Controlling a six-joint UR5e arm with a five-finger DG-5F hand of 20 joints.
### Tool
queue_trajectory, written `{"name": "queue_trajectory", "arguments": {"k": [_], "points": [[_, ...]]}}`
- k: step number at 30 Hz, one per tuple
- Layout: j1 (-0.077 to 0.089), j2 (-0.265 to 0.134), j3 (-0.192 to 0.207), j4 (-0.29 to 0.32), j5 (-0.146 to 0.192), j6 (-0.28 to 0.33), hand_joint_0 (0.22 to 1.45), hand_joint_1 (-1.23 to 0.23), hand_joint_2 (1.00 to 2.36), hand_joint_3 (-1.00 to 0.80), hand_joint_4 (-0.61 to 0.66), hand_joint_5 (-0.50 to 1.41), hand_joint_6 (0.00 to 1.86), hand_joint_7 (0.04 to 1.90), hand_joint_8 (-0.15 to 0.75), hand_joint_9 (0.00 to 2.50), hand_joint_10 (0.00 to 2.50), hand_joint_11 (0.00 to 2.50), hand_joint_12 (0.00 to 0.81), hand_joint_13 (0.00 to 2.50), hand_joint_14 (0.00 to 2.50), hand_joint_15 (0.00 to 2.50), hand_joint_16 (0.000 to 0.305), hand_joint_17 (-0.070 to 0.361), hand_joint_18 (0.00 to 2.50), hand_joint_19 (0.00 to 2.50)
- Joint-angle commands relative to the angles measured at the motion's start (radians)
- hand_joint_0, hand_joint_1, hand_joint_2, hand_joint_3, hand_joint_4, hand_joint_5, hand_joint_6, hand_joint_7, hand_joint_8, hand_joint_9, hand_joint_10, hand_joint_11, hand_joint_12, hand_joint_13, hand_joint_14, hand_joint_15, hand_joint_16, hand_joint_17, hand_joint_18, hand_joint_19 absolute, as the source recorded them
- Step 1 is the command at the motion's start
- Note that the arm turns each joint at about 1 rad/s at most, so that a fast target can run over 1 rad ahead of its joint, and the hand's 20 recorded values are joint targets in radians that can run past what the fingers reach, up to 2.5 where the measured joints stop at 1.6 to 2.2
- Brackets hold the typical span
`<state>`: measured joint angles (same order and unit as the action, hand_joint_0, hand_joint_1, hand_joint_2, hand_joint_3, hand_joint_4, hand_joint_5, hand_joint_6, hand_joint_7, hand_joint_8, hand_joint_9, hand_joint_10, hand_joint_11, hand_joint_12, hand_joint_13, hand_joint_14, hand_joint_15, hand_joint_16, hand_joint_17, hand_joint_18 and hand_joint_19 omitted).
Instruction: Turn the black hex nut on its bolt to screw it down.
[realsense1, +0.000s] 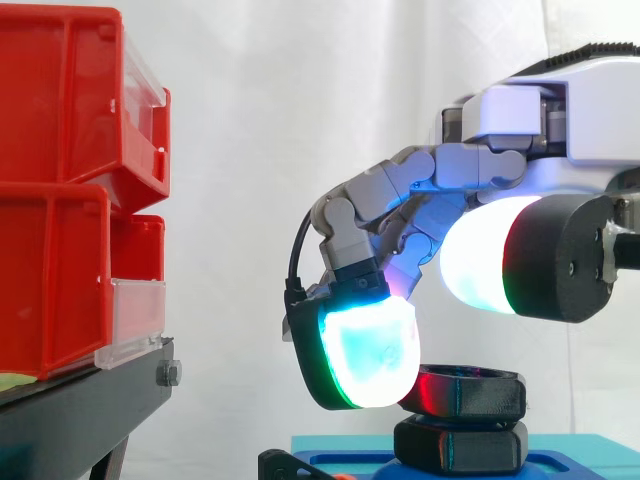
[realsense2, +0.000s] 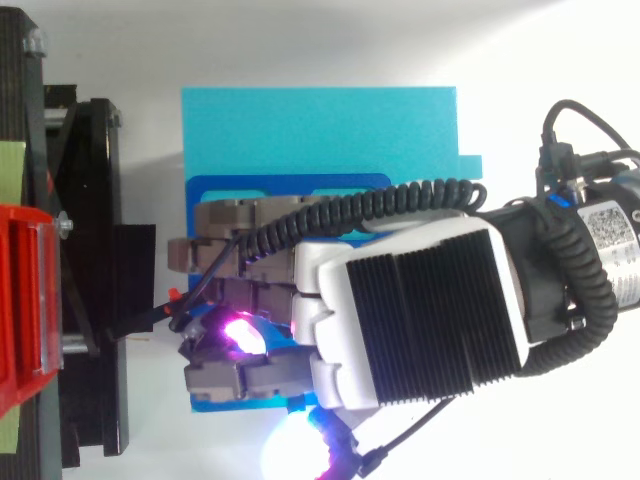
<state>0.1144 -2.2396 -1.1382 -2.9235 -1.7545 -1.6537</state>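
The black hex nut (realsense1: 472, 394) sits just beneath the hand (realsense1: 392, 195), above a blue base (realsense2: 320, 130); I cannot tell whether the hand grips it.

Side camera sits close, level, facing across toward white curtain (realsense1: 300, 100); top camera close overhead, looking straight down; both share the hand (realsense1: 395, 195), blue plate (realsense2: 320, 130), red bins (realsense1: 60, 180) and black stand (realsense1: 80, 405).
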Motion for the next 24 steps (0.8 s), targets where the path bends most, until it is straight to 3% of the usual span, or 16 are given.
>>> {"name": "queue_trajectory", "arguments": {"k": [1,8,10,14,19,24], "points": [[-0.013,0.0,0.0,-0.003,-0.019,-0.011,0.53,-0.15,1.0,-0.5,0.13,0.0,0.59,1.31,0.258,0.97,0.0,0.06,0.304,0.69,0.0,0.08,0.042,0.094,0.57,0.37],[-0.036,0.0,0.0,-0.011,-0.051,-0.023,0.53,-0.16,1.0,-0.5,0.12,0.0,0.59,1.31,0.253,0.97,0.0,0.08,0.304,0.69,0.0,0.07,0.042,0.094,0.58,0.38],[-0.039,0.0,0.0,-0.01,-0.053,-0.025,0.53,-0.16,1.0,-0.5,0.12,0.0,0.59,1.31,0.257,0.97,0.0,0.07,0.304,0.69,0.0,0.08,0.042,0.094,0.57,0.37],[-0.061,0.0,0.0,0.001,-0.054,-0.04,0.53,-0.15,1.0,-0.5,0.13,0.0,0.59,1.31,0.255,0.98,0.0,0.08,0.305,0.69,0.0,0.08,0.042,0.094,0.57,0.37],[-0.071,0.0,0.0,0.009,-0.054,-0.046,0.53,-0.15,1.0,-0.5,0.13,0.0,0.59,1.32,0.257,0.98,0.0,0.07,0.305,0.69,0.0,0.08,0.042,0.094,0.58,0.37],[-0.099,0.0,0.0,0.004,-0.091,-0.057,0.53,-0.15,1.0,-0.5,0.12,0.0,0.58,1.33,0.256,0.97,0.0,0.07,0.303,0.69,0.0,0.09,0.042,0.094,0.57,0.37]]}}
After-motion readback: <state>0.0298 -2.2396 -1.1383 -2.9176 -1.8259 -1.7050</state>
